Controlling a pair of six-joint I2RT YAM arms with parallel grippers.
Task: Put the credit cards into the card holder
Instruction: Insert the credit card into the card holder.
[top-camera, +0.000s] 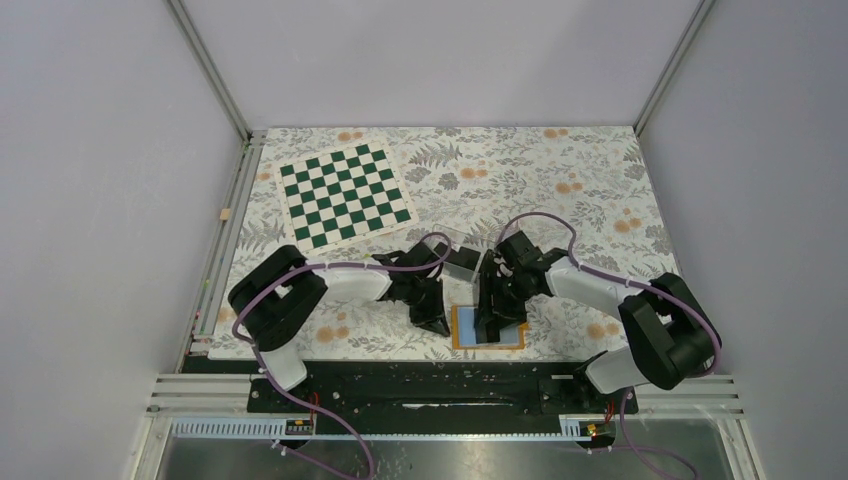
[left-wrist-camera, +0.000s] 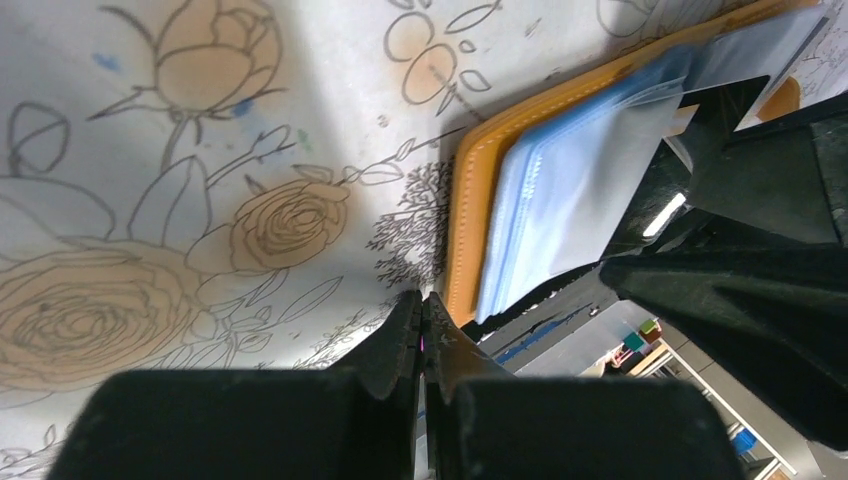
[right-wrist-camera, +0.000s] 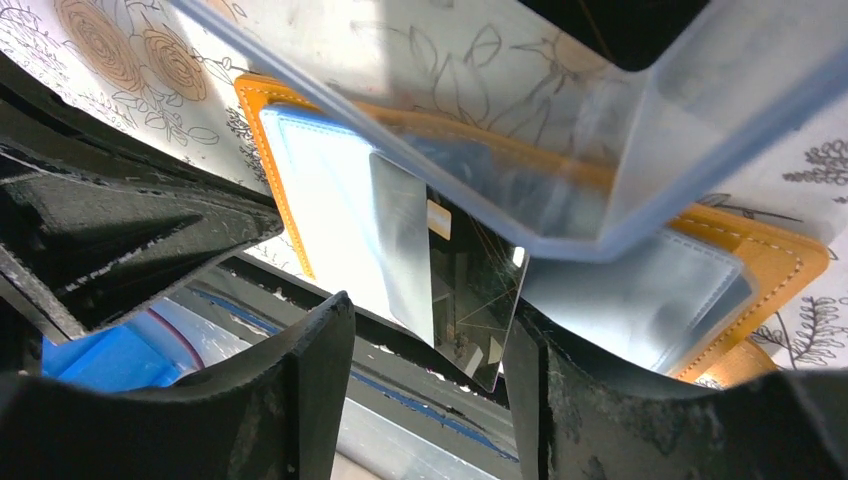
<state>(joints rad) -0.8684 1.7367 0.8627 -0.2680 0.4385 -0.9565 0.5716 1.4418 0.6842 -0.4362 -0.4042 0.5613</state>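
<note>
Wallet lying open on the flowered desk at its near edge, between the two arms, blue pockets facing up. Black card slanting across one blue pocket, one end seemingly tucked under the flap, the other poking out toward the right claw. Hard to tell how deep in. Right claw released, jaws spread on either side of the card's free end, pinching nothing. Left claw clenched on nothing, tips down on the desk just beside the wallet's orange edge. Clear box just behind the wallet, crowding the right claw's approach.

Probable step in hand: seating the card fully in its pocket.

- Use the left claw as a stop against any sliding of the wallet.
- Push on the card's outer edge only, along the line of the pocket, low and flat rather than downward.
- Go slowly: glossy card, slick lining, easy skidding or popping back out.
- Watch for a corner catching on the stitched seam; back off and realign rather than forcing.
- Steer the right claw wide of the box wall.
- Check afterwards for no more than a narrow strip left showing beyond the pocket mouth.

Other black cards visible in the clear box.
</note>
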